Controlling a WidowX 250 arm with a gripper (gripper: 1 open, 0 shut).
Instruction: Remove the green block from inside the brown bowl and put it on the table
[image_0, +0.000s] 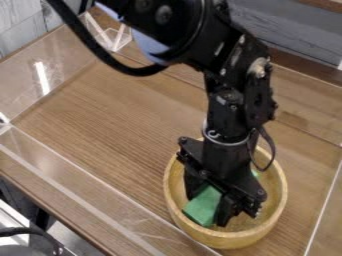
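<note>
The brown bowl (187, 222) sits at the near right of the table (120, 110), close to the front acrylic wall. My gripper (218, 205) points straight down into it, shut on the green block (205, 208). The block shows as a bright green patch between the black fingers, just above the bowl's floor. Most of the bowl's inside is hidden behind the gripper and wrist.
Clear acrylic walls (60, 165) edge the tabletop at the front and left. The black arm (201, 50) reaches in from the top over the middle of the table. Bare wood stretches to the left of the bowl and behind it.
</note>
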